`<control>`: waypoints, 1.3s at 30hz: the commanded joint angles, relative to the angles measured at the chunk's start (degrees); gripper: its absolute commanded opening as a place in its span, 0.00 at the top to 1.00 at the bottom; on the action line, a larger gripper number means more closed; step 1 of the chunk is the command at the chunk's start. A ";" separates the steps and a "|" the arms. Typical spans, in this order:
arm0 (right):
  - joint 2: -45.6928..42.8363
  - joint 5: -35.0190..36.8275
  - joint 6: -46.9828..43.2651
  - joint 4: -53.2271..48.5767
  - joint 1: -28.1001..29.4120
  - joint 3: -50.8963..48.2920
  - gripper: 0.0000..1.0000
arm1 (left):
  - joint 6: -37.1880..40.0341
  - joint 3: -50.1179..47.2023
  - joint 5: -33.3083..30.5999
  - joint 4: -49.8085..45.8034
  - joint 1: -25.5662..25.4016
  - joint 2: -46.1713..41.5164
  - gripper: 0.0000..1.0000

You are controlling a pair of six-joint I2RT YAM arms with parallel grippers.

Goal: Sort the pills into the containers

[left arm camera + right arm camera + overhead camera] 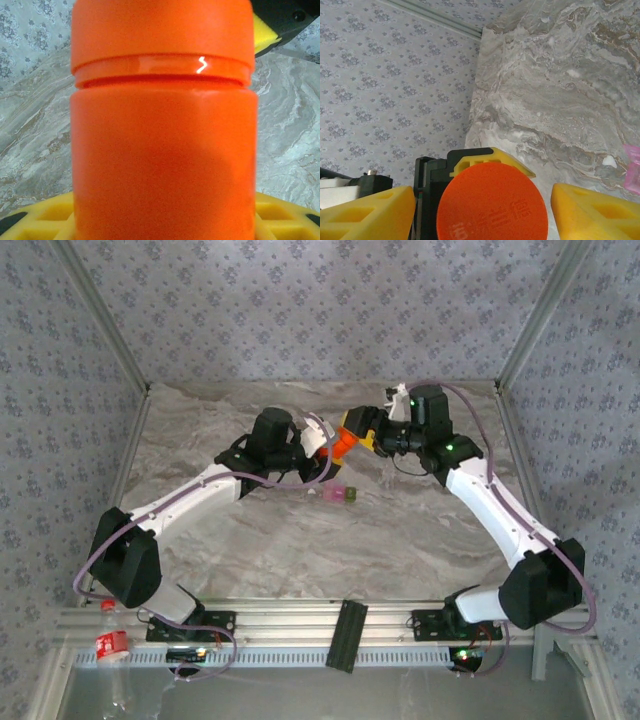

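Note:
An orange cylindrical bottle (345, 444) hangs above the marble table, its cap toward the right arm. My left gripper (326, 440) is shut on the bottle's body (165, 150), with its yellow fingers (40, 222) on either side. My right gripper (482, 212) is open around the orange cap (492, 205). One yellow finger (367, 215) stands clear of the cap and the other (592, 212) is nearly against it. The containers (341, 496), a pink and an olive-green compartment joined as a pair, rest on the table below the bottle. The pink one (632, 170) has a small white bit (609, 161) beside it.
Patterned walls and metal posts close in the table (250, 530) on three sides. A plastic bottle with a red label (112, 642) lies off the table at the near left. A black block (347, 634) rests on the front rail between the arm bases.

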 commanded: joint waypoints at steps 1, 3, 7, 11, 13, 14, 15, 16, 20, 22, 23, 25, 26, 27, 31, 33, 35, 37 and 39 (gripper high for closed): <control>0.92 0.09 -0.47 -1.24 0.46 1.68 0.28 | 1.22 1.46 0.55 1.31 0.08 -0.45 1.00; 1.17 -0.25 -0.53 -1.29 0.62 1.59 0.31 | 1.15 1.56 0.51 1.35 0.05 -0.47 1.00; 1.17 -1.17 -1.15 -1.28 0.76 1.35 0.43 | 1.34 1.82 0.51 1.35 0.10 -0.43 1.00; 1.32 -3.22 -2.68 -1.24 0.67 1.10 0.55 | 1.30 1.91 0.59 1.39 0.05 -0.42 1.00; 1.53 -5.44 -5.00 -1.28 0.29 1.15 0.57 | 1.29 2.03 0.81 1.33 0.05 -0.47 1.00; 1.74 -7.17 -6.84 -0.08 -0.22 1.02 0.57 | 1.22 2.12 1.03 1.17 0.12 -0.61 1.00; 2.16 -9.83 -9.97 1.49 -0.98 0.91 0.57 | 1.15 2.13 1.51 1.09 0.05 -0.58 1.00; 2.59 -13.69 -13.88 3.21 -1.89 0.76 0.56 | 1.08 2.21 1.93 0.98 0.05 -0.67 1.00; 3.30 -21.44 -32.61 1.45 -5.14 -1.03 0.50 | -0.23 2.17 3.45 1.00 0.05 -0.77 1.00; 4.56 -25.80 -29.80 4.71 -7.08 -1.22 0.50 | -0.61 1.93 3.38 1.21 0.05 -1.04 1.00; 4.60 -26.03 -28.26 5.92 -7.60 -1.22 0.50 | -0.70 1.56 3.33 1.56 0.07 -1.18 1.00; 3.41 -25.03 -27.05 7.35 -7.84 -3.65 0.46 | -0.79 1.25 3.24 2.13 0.07 -1.40 1.00; 2.65 -24.58 -27.03 6.97 -7.97 -3.59 0.39 | -0.80 1.44 3.24 2.01 0.05 -1.38 1.00; 1.77 -23.95 -26.97 6.59 -8.25 -3.50 0.31 | -0.80 1.52 3.15 1.88 0.07 -1.41 1.00; -1.34 -21.56 -26.14 4.38 -10.24 -2.87 0.12 | -0.40 1.77 2.96 1.53 0.15 -1.42 1.00; -2.67 -19.21 -26.05 1.71 -11.65 -2.25 0.05 | -0.35 1.86 2.84 1.48 0.18 -1.42 1.00; -3.38 -15.94 -26.71 -2.94 -12.70 -0.16 0.00 | -0.39 1.87 2.82 1.52 0.18 -1.48 1.00; -3.96 -9.94 -27.10 -7.88 -13.34 1.72 0.00 | -0.45 1.87 2.80 1.47 0.19 -1.58 1.00; -4.64 -0.46 -27.69 -12.93 -13.25 3.48 0.00 | -0.43 1.87 2.69 1.52 0.18 -1.61 1.00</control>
